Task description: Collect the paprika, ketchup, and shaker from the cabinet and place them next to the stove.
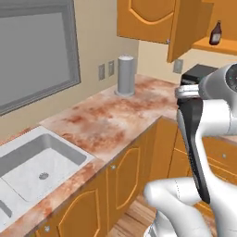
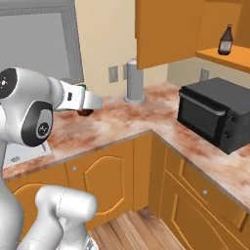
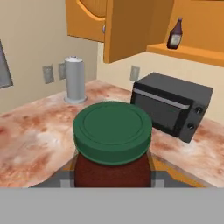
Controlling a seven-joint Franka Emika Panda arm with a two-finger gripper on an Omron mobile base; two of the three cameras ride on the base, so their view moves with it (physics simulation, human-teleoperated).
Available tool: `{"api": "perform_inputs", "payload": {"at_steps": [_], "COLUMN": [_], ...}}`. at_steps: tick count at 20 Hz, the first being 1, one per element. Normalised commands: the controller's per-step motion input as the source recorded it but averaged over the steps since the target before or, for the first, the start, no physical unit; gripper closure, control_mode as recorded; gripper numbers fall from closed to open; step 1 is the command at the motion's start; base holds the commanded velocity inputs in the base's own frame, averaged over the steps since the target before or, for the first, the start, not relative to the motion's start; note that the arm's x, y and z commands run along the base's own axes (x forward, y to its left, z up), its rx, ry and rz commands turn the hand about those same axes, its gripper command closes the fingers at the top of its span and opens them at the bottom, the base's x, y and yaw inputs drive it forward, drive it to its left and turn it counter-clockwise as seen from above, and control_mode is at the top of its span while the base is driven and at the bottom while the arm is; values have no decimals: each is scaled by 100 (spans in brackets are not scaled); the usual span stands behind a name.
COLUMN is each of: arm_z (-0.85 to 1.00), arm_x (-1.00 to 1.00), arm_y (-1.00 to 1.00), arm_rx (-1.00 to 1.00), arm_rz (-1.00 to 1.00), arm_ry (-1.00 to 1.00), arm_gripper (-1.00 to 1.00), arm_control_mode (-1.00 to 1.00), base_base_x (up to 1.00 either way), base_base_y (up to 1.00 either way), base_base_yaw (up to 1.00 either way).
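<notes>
Worktop (image 2: pixel 122 122): marbled, carrying the microwave (image 2: pixel 215 114).
Paprika (image 3: pixel 112 144): clamped between the fingers, held left of the microwave.
Ketchup (image 2: pixel 225 40): stood on the cabinet (image 2: pixel 229 56) shelf above the microwave.

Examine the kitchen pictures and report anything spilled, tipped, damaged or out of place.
Nothing is spilled, tipped or damaged. The squat brown green-lidded paprika jar sits upright in the gripper, its jaws shut on it over the marbled counter. The slim dark ketchup bottle stands upright on the open orange cabinet's shelf.
</notes>
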Motion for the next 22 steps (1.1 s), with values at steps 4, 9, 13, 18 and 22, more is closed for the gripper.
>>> {"api": "perform_inputs", "payload": {"at_steps": [4,9,13,18,22], "arm_z": [0,0,0,0,0], "arm_x": [0,0,0,0,0], "arm_y": [0,0,0,0,0], "arm_rx": [0,0,0,0,0], "arm_rz": [0,0,0,0,0], "arm_ry": [0,0,0,0,0], "arm_gripper": [100,100,100,100,100], "arm_control_mode": [100,100,100,100,100], "base_base_x": [-30,-24,-19,-13,-9], "base_base_y": [70,71,70,70,68], "base_base_yaw": [52,54,56,56,56]}}
